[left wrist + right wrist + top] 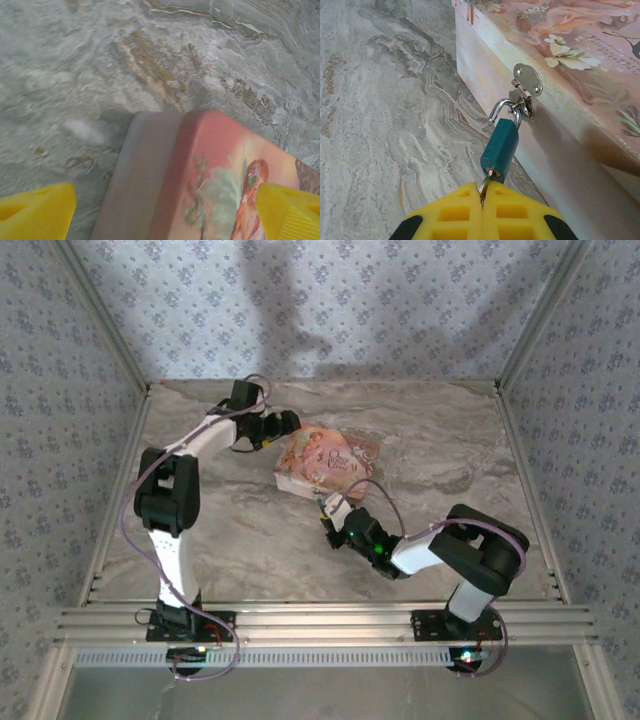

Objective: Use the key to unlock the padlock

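Straddling the pink box (325, 462) corner, left gripper (162, 210) stands wide open, holding nothing. Blue padlock (500, 145) hangs off the box's front hasp (527, 80), tilted toward the right gripper (482, 200), which is clamped on the key (488, 175) seated in its keyhole. Risk: off-axis twist bends key or drags unpinned box.

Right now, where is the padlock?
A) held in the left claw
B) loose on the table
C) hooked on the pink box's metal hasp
C: the padlock is hooked by its shackle on the hasp of the pink box, and the right claw is shut on the key in its base.
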Tool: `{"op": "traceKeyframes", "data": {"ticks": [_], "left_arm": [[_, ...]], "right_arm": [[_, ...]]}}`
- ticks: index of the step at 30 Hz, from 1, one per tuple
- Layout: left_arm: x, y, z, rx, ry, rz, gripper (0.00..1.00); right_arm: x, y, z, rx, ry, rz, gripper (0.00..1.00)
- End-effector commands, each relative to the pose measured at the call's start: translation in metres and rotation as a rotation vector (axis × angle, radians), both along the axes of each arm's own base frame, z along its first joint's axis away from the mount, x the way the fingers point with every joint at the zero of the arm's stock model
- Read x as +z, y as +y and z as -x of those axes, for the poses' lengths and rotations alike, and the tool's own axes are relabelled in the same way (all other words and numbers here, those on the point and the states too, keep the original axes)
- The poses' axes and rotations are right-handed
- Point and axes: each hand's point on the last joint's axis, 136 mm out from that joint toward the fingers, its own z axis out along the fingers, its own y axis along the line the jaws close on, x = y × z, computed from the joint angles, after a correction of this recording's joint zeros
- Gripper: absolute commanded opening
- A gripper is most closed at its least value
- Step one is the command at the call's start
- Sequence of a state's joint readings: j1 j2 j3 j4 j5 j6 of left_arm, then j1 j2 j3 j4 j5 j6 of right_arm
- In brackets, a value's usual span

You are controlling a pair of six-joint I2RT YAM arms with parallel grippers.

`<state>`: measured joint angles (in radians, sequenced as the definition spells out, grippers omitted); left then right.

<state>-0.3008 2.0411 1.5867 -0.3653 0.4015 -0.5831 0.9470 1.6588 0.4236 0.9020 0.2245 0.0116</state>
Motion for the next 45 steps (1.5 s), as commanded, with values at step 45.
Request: {"op": "traceKeyframes", "data": {"ticks": [45], "left_arm": [[-0.066, 0.074, 0.099, 0.22, 0.123, -0.143, 0.86]], "right_arm": [[-0.015, -0.009, 0.01, 0.006, 0.351, -0.362, 0.0]]}}
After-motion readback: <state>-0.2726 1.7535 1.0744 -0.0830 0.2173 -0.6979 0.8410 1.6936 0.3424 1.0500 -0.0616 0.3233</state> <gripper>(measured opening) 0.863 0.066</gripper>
